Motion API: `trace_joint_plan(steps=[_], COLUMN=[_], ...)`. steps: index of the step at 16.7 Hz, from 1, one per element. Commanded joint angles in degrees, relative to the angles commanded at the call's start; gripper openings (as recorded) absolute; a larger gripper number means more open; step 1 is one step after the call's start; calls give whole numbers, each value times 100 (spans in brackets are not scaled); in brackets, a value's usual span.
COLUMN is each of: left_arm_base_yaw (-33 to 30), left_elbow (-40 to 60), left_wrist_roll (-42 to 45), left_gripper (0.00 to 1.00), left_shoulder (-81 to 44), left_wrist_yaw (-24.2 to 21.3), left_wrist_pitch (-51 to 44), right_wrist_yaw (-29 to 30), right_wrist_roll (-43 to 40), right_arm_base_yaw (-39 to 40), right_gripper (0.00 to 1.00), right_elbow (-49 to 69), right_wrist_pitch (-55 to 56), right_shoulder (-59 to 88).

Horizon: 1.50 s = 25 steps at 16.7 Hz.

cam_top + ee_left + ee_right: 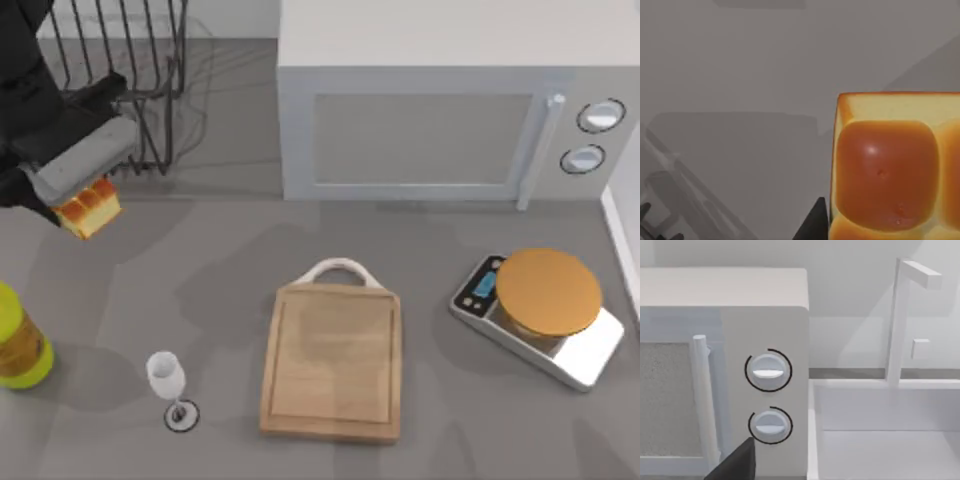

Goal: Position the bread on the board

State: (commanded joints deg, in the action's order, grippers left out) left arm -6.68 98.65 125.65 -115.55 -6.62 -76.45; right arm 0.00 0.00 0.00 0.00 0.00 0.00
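Note:
The bread, a small glossy orange-brown loaf, hangs at the table's far left with my left gripper shut on it. The left wrist view has the loaf close up above the grey table, with one dark fingertip beside it. The board, light wood with a white arched handle toward the back, lies flat near the table's front middle, well to the right of the loaf and bare. Of my right gripper, one dark finger shows in the right wrist view, facing the microwave.
A white microwave stands at the back. A silver scale with an orange disc sits right of the board. A wine glass and a yellow bottle stand front left. A wire rack is behind the left arm. A white sink is beside the microwave.

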Motion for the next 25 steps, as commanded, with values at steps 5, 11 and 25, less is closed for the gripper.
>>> trace_joint_plan(steps=[5,11,25], left_arm_base_yaw=[-1450,-2968,-3878], left_elbow=[-217,-253,87], left_wrist_roll=[3793,7633,9981], left_gripper=[0,0,0], left_shoulder=[-215,-530,-674], left_wrist_yaw=[-39,138,558], left_wrist_pitch=[60,441,1032], right_wrist_yaw=[0,0,0], right_wrist_roll=[0,0,0], right_arm_base_yaw=[0,0,0], right_gripper=[100,100,100], right_elbow=[0,0,0], right_wrist_pitch=[0,0,0], right_shoulder=[0,0,0])
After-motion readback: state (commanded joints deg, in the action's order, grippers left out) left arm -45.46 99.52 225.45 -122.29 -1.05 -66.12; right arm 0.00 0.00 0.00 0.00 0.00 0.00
